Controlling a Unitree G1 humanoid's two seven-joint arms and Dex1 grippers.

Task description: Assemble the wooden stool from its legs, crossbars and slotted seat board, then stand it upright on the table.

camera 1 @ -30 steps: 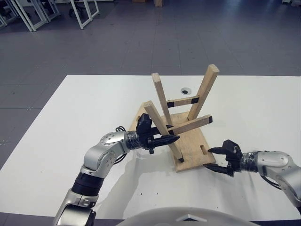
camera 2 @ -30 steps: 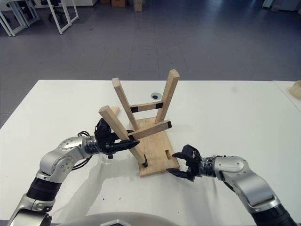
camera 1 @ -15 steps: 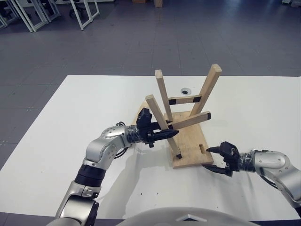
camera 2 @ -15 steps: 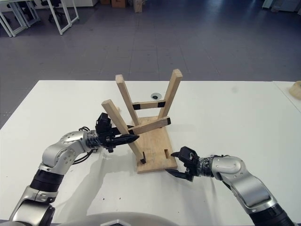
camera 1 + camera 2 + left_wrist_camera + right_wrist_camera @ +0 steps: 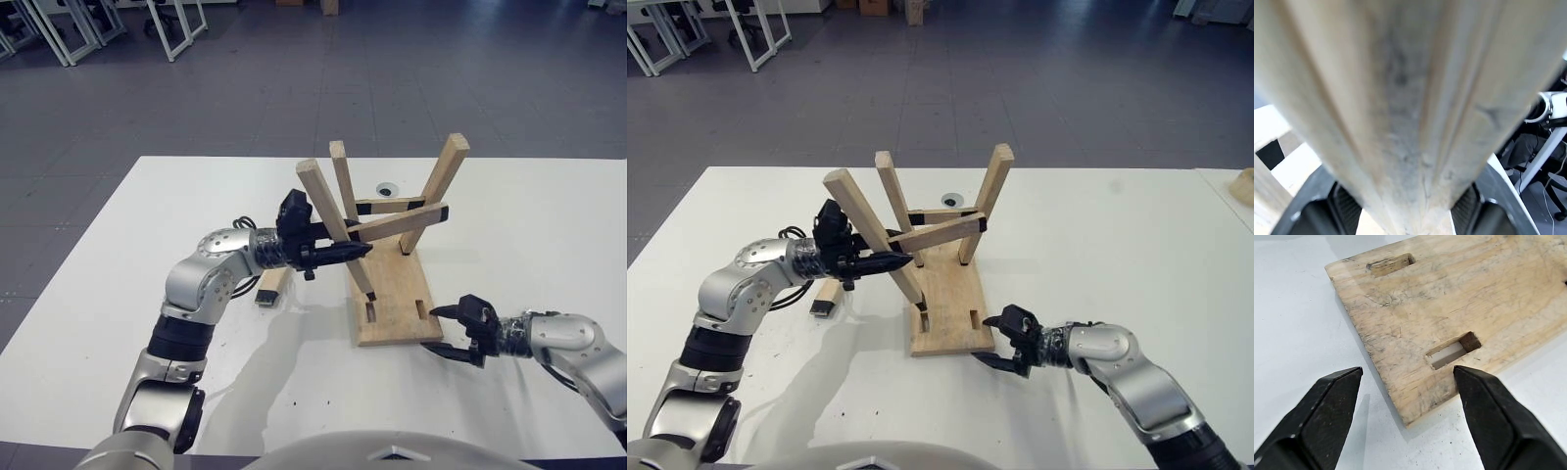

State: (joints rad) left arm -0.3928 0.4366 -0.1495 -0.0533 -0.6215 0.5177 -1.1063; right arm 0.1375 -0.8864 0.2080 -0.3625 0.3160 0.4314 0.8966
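The slotted seat board [image 5: 400,294] lies flat on the white table [image 5: 147,294]. A frame of legs and crossbars stands tilted on it. My left gripper [image 5: 355,252] is shut on the near left leg [image 5: 323,206], which leans up and away from the board; in the left wrist view this leg [image 5: 1400,107] sits between the pads [image 5: 1347,208]. A crossbar [image 5: 402,223] sticks out from it, its far end free. My right gripper [image 5: 446,331] rests low on the table, open, at the board's near right corner [image 5: 1415,401], beside an empty slot [image 5: 1452,350].
A loose short wooden piece with a black end [image 5: 269,287] lies on the table left of the board. A round hole [image 5: 388,187] sits in the tabletop behind the stool. Bare table stretches left and right; grey floor and white table frames lie beyond the far edge.
My left gripper rose and pulled back with the leg, lifting the leg's end out of its slot in the board. The seat board settled flatter, and my rising left gripper uncovered the loose piece's near end. The right gripper barely shifted.
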